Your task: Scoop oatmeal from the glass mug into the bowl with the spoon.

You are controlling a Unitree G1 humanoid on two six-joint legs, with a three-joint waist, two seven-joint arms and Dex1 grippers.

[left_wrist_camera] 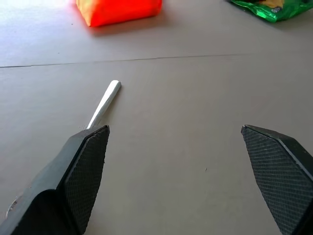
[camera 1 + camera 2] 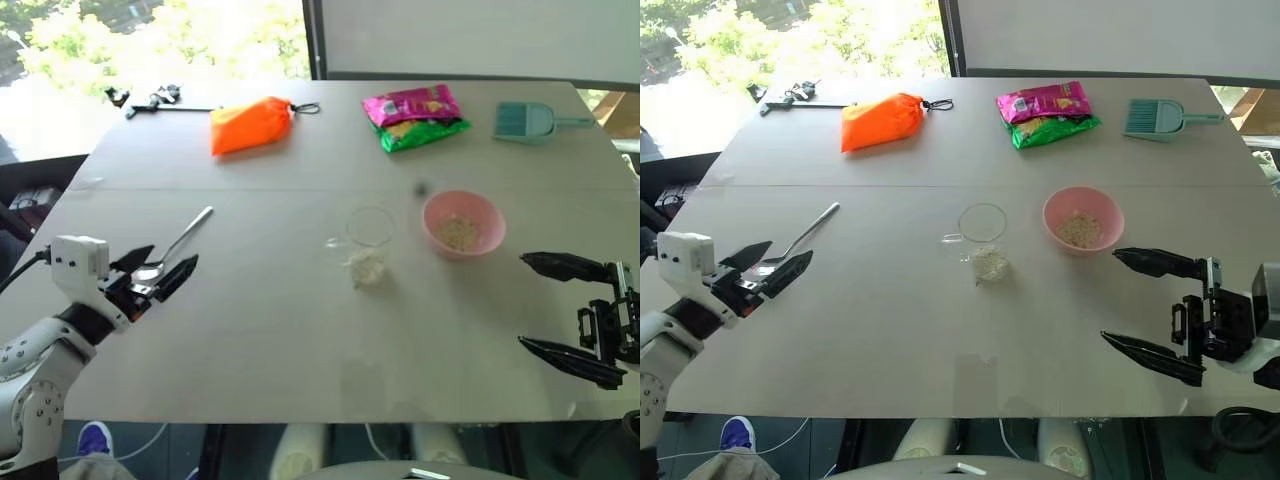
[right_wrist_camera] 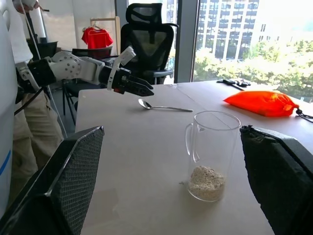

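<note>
Flat on the grey table [image 2: 300,340], the spoon [image 2: 180,243] is seen lying directly under the wide-open, empty left gripper [image 2: 160,268], handle running ahead past its fingertips, far from the equally open, empty right gripper [image 2: 565,312].

The two eye views look forward and steeply down from head height over the grey table [image 2: 300,330], taking in its whole top to the far edge by the window. They sit side by side, so both share nearly the same scene, slightly offset sideways.

The left wrist view sits low and close to the tabletop, facing the far edge, past the spoon [image 1: 103,105] handle towards the orange pouch [image 1: 119,10].

The right wrist view is also low, near table level, but faces sideways across the table, with the glass mug [image 3: 210,154] close in front and the left gripper [image 3: 139,89] beyond. The wrist views share the spoon and orange pouch.
</note>
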